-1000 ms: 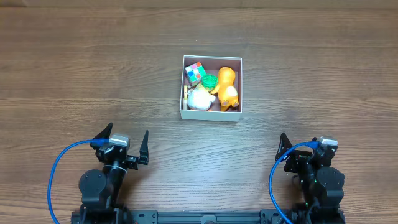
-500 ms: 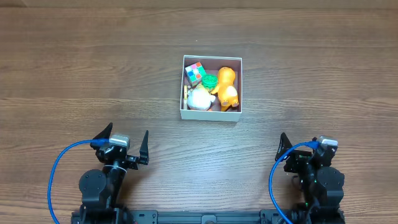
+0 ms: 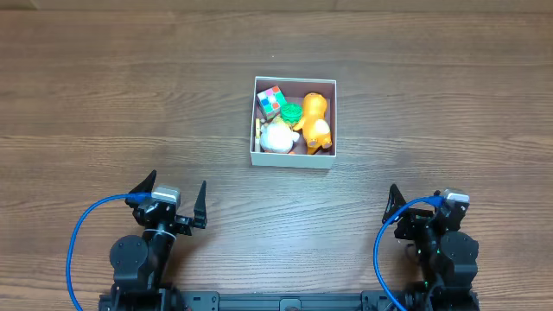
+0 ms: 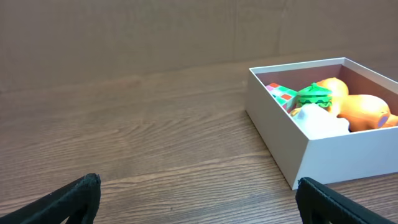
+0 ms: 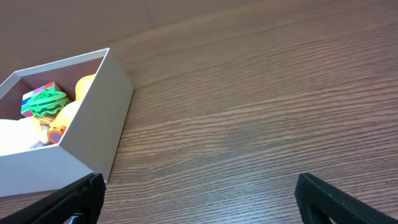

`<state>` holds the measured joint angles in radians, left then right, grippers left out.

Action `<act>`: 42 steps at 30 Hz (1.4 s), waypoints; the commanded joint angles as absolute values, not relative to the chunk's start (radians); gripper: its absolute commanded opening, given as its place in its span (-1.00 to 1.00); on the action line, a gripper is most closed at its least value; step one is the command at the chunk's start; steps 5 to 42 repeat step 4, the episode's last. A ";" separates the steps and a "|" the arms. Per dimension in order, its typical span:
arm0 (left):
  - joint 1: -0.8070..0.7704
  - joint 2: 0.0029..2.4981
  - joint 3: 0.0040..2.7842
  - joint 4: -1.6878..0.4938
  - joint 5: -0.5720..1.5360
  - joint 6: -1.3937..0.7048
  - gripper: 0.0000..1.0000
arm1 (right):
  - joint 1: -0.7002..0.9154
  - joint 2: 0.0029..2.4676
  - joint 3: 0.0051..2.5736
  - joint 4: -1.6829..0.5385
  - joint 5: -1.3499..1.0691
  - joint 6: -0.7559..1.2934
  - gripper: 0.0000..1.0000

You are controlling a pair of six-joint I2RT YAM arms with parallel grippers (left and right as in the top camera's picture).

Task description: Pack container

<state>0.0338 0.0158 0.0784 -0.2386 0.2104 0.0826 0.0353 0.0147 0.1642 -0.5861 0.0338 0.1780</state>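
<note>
The container (image 3: 295, 160) is a square white-walled box at the table's middle back. It holds an orange toy animal (image 3: 316, 122), a white toy (image 3: 276, 138), a green toy (image 3: 291, 112) and a colourful cube (image 3: 272, 100). It also shows in the left wrist view (image 4: 336, 155) and the right wrist view (image 5: 93, 124). My left gripper (image 3: 176, 195) is open and empty near the front left edge. My right gripper (image 3: 419, 204) is open and empty near the front right edge. Both are well short of the container.
The wooden table (image 3: 104, 104) runs all round the container. Blue cables (image 3: 78, 242) loop beside each arm base at the front edge.
</note>
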 commanded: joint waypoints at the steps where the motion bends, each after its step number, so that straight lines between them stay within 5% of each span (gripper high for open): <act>1: 0.039 0.004 0.073 -0.231 0.226 0.098 1.00 | 0.037 0.004 0.153 -0.588 0.043 0.167 1.00; 42: 0.039 0.004 0.073 -0.231 0.226 0.098 1.00 | 0.037 0.004 0.153 -0.587 0.043 0.167 1.00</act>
